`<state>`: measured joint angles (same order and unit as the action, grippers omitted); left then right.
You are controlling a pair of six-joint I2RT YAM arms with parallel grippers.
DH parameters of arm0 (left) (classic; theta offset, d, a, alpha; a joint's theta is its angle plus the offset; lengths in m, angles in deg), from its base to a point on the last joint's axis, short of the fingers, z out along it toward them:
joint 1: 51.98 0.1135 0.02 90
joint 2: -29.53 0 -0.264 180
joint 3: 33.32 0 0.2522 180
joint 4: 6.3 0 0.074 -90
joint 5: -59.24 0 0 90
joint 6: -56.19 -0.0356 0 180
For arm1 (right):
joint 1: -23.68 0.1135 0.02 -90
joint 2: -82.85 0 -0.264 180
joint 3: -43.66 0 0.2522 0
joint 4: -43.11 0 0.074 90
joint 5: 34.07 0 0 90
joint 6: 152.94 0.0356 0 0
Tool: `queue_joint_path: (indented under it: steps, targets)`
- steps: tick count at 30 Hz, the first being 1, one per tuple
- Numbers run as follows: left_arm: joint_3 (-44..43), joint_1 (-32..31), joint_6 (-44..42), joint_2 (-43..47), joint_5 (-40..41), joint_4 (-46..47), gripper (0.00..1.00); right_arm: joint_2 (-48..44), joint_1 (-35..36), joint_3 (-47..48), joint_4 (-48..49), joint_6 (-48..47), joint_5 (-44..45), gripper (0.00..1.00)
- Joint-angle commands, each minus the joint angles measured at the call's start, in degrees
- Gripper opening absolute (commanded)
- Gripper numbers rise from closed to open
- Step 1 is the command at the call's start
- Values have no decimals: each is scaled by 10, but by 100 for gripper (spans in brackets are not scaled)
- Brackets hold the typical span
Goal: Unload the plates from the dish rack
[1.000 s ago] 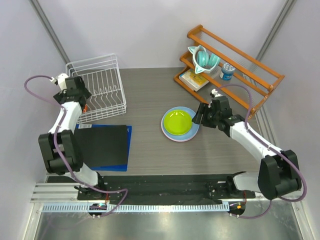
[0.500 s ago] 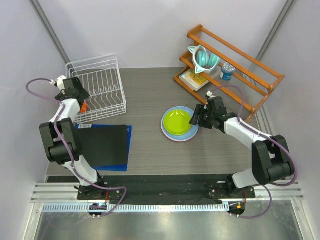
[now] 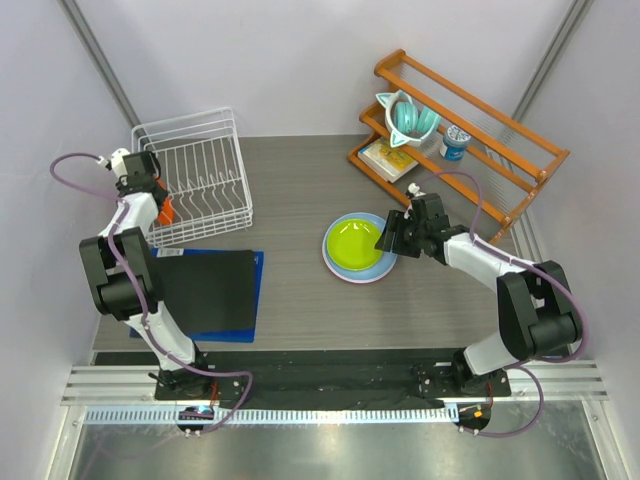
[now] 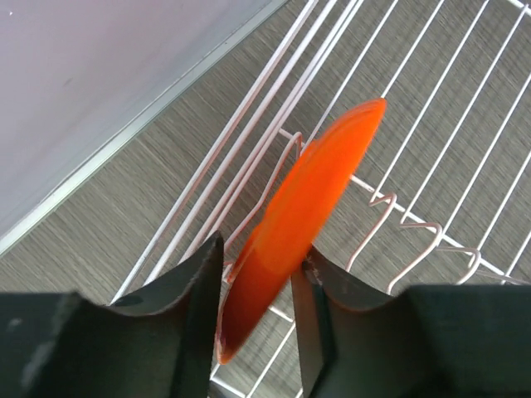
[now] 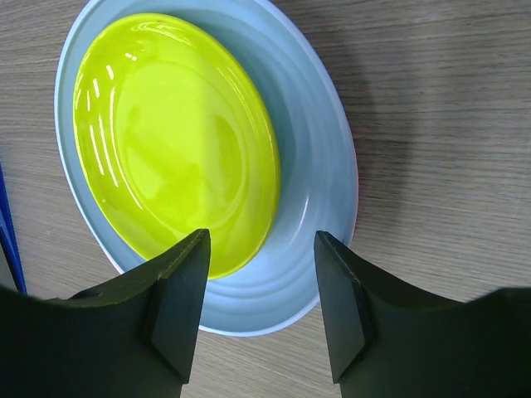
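Left gripper [image 4: 257,267] closing on orange plate [image 4: 311,191], edge-on at near-left corner of dish rack [image 3: 185,120], long axis running straight out from the fingers. Right gripper [image 5: 261,242] spread apart over green plate [image 5: 174,141] stacked on blue plate [image 5: 311,166], well apart to the right.

Observed: left arm [image 3: 130,225] and right arm [image 3: 480,262], white links, black joints, lilac cable each. Matte black wedge fingers on left gripper [image 4: 261,247], right gripper [image 5: 261,234].

Right of the rack [image 3: 200,175] the surface [image 3: 290,190] is bare up to the stacked plates [image 3: 358,245]. In front of the rack a flat black mat [image 3: 205,290] lies low. Far right of it stands a wooden shelf [image 3: 483,106].
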<state>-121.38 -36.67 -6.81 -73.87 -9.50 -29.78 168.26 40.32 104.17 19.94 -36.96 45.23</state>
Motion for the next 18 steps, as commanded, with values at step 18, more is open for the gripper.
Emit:
queue_joint_path:
  steps: [18]
  targets:
    - [-50,-16,-37,23,42,-26,0,-83,-4,-16,-28,-20,31,61]
